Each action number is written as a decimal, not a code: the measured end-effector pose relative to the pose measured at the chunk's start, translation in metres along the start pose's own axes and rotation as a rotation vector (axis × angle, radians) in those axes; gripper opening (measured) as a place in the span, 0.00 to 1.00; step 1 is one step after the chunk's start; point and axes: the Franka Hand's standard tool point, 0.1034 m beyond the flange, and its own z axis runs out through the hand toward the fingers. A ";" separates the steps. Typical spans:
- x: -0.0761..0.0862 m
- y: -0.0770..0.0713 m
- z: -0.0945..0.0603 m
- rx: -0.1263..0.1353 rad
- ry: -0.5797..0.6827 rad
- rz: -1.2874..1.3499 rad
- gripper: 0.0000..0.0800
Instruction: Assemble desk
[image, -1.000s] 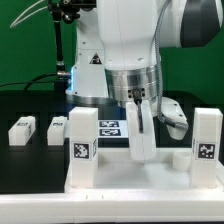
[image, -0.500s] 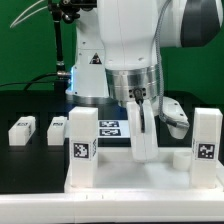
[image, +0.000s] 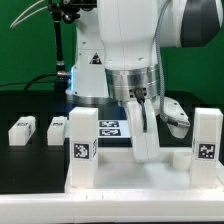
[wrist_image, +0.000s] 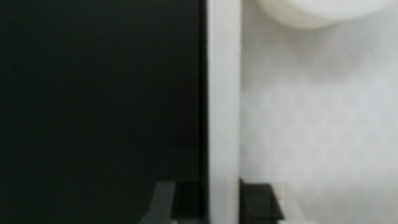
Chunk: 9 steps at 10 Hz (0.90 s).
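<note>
1. gripper (image: 142, 148) is closed, pinching the desk top (image: 120, 180) by its thin rim (wrist_image: 222, 100); fingers (wrist_image: 171, 203) sit either side of the rim, touching it.
2. desk top lies on the tabletop (image: 30, 105) directly under the gripper; its long axis runs across the exterior view; the held rim looks like the far long edge, near mid-length.
3. left upright leg (image: 82, 138) and right upright leg (image: 206, 138) stand at its corners, gripper between them; two loose legs (image: 22, 130) (image: 56, 128) lie well apart, on the exterior view's left.
4. my read: any drag or turn hinges on that rim pinch; thin wall, could slip.
5. wrist view alone shows the rim between the fingers; exterior view alone shows the legs and the marker board (image: 110, 127).
</note>
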 end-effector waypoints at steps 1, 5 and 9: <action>0.010 0.009 -0.003 0.003 0.006 -0.124 0.09; 0.039 0.028 -0.006 -0.032 -0.010 -0.599 0.10; 0.054 0.035 -0.004 -0.047 -0.013 -0.753 0.10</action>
